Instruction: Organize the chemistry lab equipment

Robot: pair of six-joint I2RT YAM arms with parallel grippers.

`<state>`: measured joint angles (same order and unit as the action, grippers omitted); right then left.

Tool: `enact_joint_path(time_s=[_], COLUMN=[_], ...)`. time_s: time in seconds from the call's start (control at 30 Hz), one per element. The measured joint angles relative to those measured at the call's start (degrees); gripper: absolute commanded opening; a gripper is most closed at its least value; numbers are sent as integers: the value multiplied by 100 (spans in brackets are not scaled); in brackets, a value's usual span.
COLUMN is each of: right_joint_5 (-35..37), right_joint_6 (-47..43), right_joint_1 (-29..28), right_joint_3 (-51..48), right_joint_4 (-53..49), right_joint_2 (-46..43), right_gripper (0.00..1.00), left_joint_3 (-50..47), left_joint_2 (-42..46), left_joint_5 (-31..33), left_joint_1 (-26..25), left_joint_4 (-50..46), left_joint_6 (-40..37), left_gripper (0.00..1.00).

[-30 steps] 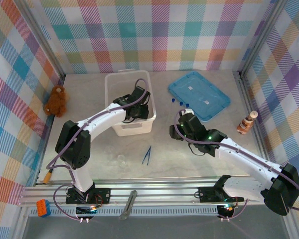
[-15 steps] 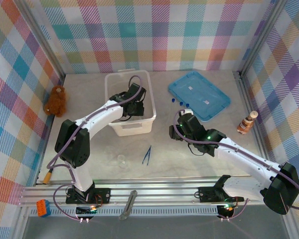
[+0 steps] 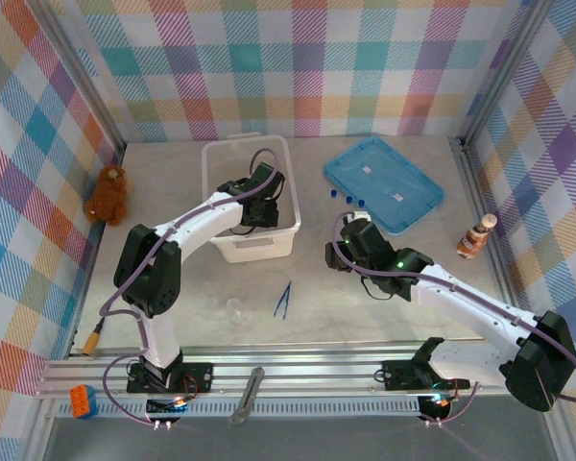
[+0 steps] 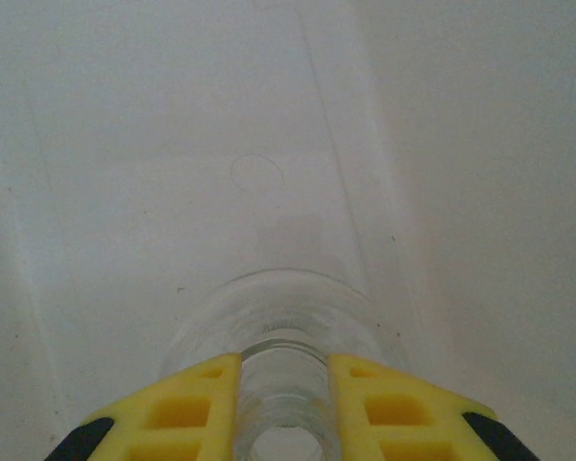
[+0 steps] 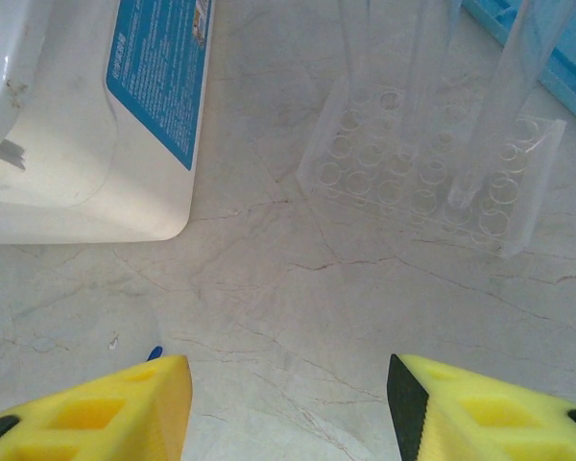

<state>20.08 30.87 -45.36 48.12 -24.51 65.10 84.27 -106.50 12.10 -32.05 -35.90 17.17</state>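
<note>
Glass breaks easily and slips, so the flask in the white bin (image 3: 254,248) wanted a soft hold by its neck. Right of the bin, the right gripper (image 5: 288,375) had its jaws spread. Inside the bin, the jaws of the left gripper (image 4: 283,370) pinched the light flask (image 4: 269,303) by its neck.

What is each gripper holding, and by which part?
Left gripper holds a glass flask by its neck, inside the white bin. Right gripper is open, empty.
</note>
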Motion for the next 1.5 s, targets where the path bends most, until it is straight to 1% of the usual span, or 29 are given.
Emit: enact_joint_path(time_s=[0.17, 0.4, 0.5, 0.73, 0.83, 1.2, 1.5], right_joint_5=[2, 15, 22, 28, 44, 46, 44], right_joint_6=[0, 0, 0, 0, -2, -7, -24], right_joint_1=[0, 0, 0, 0, 0, -4, -4], right_joint_3=[0, 0, 0, 0, 0, 17, 146], right_joint_4=[2, 20, 28, 44, 44, 42, 44], right_joint_2=[11, 61, 92, 92, 92, 92, 92], right_gripper=[58, 58, 58, 59, 59, 59, 62], left_joint_3=[-22, -136, -136, -136, -136, -94, 210], left_joint_2=[0, -4, -7, -4, -4, 149, 1128], left_joint_5=[-44, -116, -140, -170, -168, -81, 109], left_joint_1=[0, 0, 0, 0, 0, 0, 0], left_joint_4=[4, 7, 7, 11, 9, -35, -280], left_joint_6=[92, 175, 179, 264, 280, 278, 245], left_gripper=[8, 20, 23, 41, 45, 49, 50])
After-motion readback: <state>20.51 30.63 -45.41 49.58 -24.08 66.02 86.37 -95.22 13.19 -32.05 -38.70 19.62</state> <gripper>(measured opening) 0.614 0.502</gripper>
